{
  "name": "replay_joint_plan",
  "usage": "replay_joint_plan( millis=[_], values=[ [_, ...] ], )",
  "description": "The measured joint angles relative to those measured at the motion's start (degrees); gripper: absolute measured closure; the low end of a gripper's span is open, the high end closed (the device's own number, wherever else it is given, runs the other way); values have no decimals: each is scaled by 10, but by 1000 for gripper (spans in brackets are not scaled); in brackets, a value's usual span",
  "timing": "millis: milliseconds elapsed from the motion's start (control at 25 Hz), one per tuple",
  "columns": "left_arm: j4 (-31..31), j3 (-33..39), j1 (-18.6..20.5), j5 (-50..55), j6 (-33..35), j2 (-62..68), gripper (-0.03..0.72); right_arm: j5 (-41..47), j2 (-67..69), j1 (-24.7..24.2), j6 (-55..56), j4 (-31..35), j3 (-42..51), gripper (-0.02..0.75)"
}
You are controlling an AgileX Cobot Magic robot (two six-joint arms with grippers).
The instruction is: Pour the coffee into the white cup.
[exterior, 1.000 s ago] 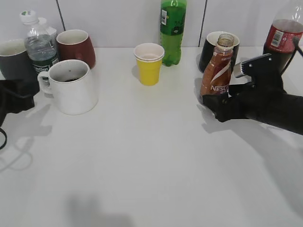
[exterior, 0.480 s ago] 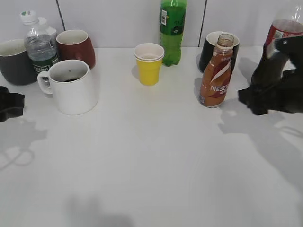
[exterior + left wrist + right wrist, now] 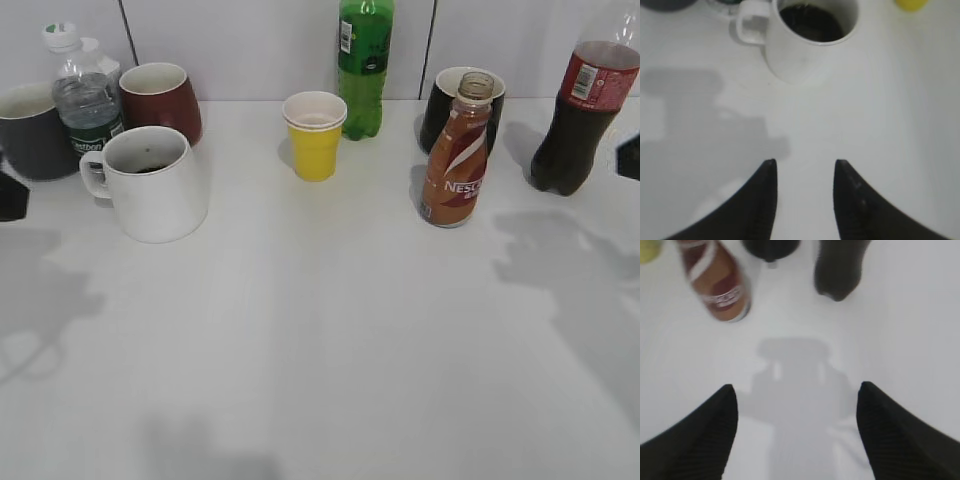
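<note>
— Why does the coffee bottle (image 3: 457,152) stand alone at the right of the exterior view?

— It stands upright on the tabletop (image 3: 330,330), cap off, and nothing grips it. The right pincer (image 3: 796,432) hangs above bare tabletop with its jaws spread wide and empty; the bottle shows only in the upper left of that wrist view.

— And the white cup (image 3: 152,183)?

— At the left of the exterior view, upright, mouth up, handle toward the left edge. The left wrist view shows dark liquid inside the cup, so my guess is the pour is done.

— What is the left pincer (image 3: 804,192) doing?

— Released as well, jaws apart, empty, with the cup well apart from it at the top of that frame.

— Which way does the bottle point?

— Its long axis is vertical, open neck straight up, label facing the camera. It stands just in front of a black mug (image 3: 452,100), with a cola bottle (image 3: 577,115) further right.
</note>
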Motion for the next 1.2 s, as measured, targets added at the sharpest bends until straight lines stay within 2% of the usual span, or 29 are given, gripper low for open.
replay_joint_plan(
  millis=[280, 440, 680, 880, 1040, 1200],
  values=[
    [-2, 0, -26, 83, 39, -143, 395, 162, -154, 0, -186, 160, -1, 163],
    [-2, 0, -26, 138, 49, -243, 395, 225, -274, 0, -224, 201, -1, 163],
    [-2, 10, -26, 230, 60, -389, 395, 354, -430, 0, -229, 206, -1, 164],
    [-24, 60, -27, 275, 97, -504, 395, 430, -516, 0, -229, 206, -1, 165],
    [-52, 104, -27, 282, 130, -585, 395, 456, -568, 0, -226, 205, 24, 167],
    [-57, 125, -27, 282, 163, -598, 395, 464, -614, 0, -198, 178, 67, 167]
  ],
)
